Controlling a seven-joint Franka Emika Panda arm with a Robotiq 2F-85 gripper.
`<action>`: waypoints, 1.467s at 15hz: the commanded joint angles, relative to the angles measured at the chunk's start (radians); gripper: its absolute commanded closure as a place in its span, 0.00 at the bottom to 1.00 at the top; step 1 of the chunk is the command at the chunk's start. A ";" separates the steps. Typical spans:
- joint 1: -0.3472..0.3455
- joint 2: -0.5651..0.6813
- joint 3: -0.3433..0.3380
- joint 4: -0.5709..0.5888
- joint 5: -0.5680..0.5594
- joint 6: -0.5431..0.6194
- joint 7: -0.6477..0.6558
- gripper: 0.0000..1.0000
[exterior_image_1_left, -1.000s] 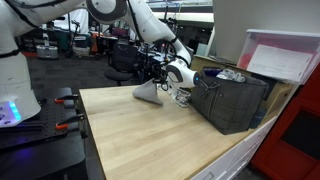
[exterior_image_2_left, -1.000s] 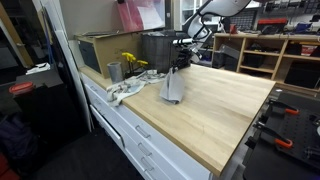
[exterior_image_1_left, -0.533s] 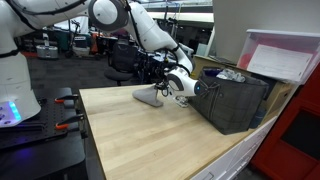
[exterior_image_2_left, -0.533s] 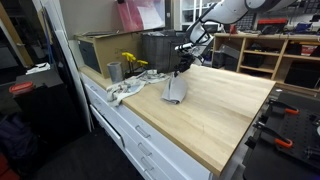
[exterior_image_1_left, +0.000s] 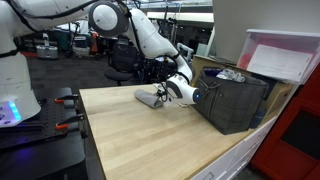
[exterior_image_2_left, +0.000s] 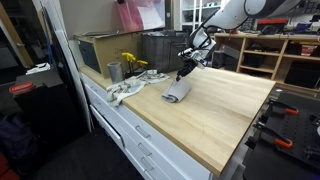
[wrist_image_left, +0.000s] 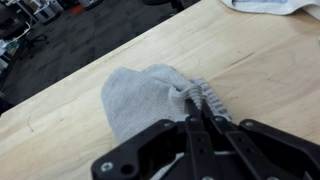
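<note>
The claw (wrist_image_left: 197, 121), pinched shut, grips the ribbed edge of the grey cloth folded beyond it.

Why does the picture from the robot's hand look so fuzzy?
Wrist view: soft all over, probably because the camera sits so close; the gripper and the grey cloth it pinches have smeary edges. In both exterior views the wooden table is evenly lit with little glare; in an exterior view a blue light glows on the robot's base.
</note>
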 joint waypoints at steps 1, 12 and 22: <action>0.003 -0.009 -0.003 0.003 0.009 0.053 0.038 0.99; 0.073 -0.234 -0.079 -0.083 -0.263 0.226 -0.095 0.02; 0.189 -0.438 -0.033 -0.300 -0.674 0.228 -0.351 0.00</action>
